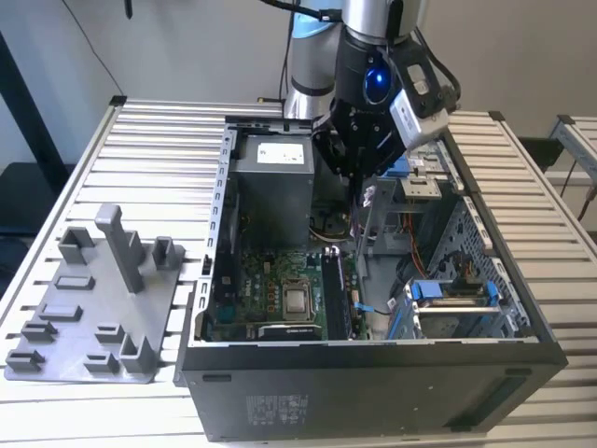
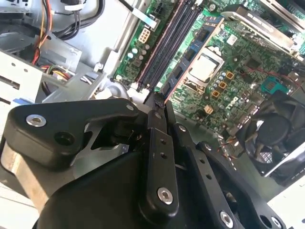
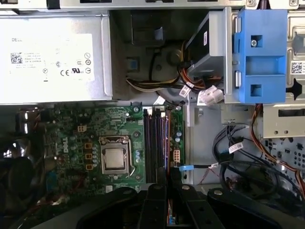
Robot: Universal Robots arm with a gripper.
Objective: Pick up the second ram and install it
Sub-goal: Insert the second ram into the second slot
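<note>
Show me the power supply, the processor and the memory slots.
power supply (image 3: 52, 71): first wrist view, on its white labelled face.
processor (image 3: 116, 159): first wrist view, centre of its metal lid.
memory slots (image 3: 151, 143): first wrist view, midway along one dark slot.

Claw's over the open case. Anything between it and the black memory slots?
Nothing visible. In the first wrist view the memory slots lie unobstructed just beyond the claw. A blue-tagged cable lies beside them, not across.
</note>
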